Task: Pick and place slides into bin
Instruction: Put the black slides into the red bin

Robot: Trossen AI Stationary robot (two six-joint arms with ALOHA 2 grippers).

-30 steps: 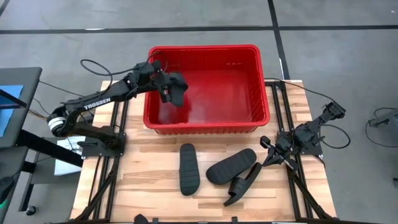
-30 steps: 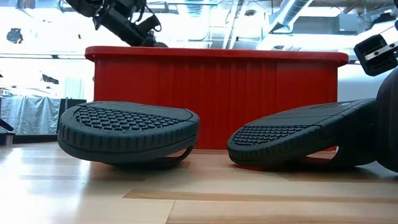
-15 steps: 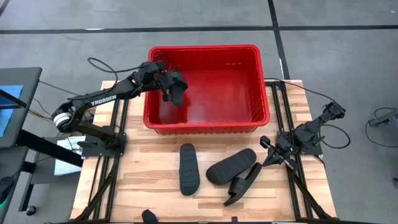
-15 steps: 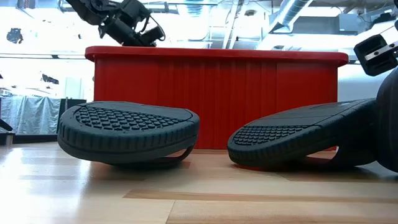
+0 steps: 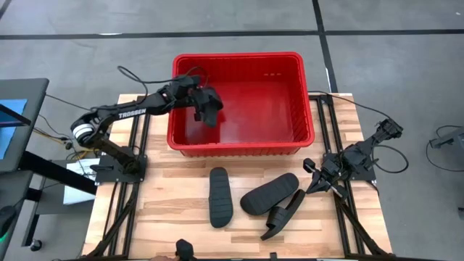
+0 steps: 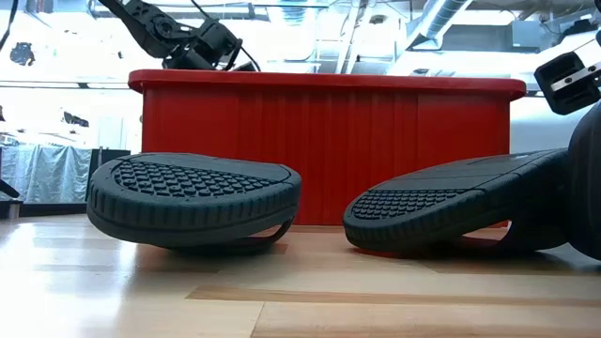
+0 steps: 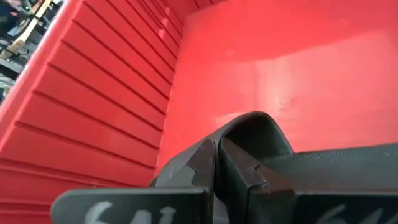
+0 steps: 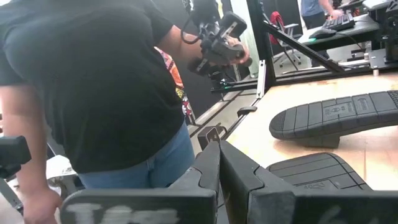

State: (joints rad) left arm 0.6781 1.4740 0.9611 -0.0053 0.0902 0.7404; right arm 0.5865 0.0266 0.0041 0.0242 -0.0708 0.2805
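The red bin [image 5: 239, 56] stands at the table's far middle. My left gripper [image 5: 197, 101] reaches over the bin's left wall and is shut on one black slide [image 5: 210, 109], which hangs inside the bin. Three more slides lie on the table in front of the bin. One [image 5: 220, 196] lies straight, and another [image 5: 268, 193] lies sole up, resting on the third [image 5: 284, 214]. My right gripper [image 5: 313, 183] is shut and empty at the table's right edge. My left gripper pinches the slide between its two fingers [image 7: 205, 165], close to the arched strap [image 7: 252, 127]. My own fingers hide the exact spot. They come slanting down from the table's left. The slide's sole [image 7: 336, 165] stretches away over the bin floor; whether it touches the floor, I cannot tell.
The bin's ribbed left wall [image 7: 93, 106] is close beside my left gripper, with open red floor [image 5: 261, 109] to its right. A person [image 8: 93, 81] stands beyond the table's near edge. In the low view two slides [image 6: 192, 197] [image 6: 451, 211] lie in front of the bin [image 6: 329, 150].
My left gripper has carried the slide a little toward the table's right edge, farther over the bin's floor, still shut on it. The slides on the table have stayed where they were.
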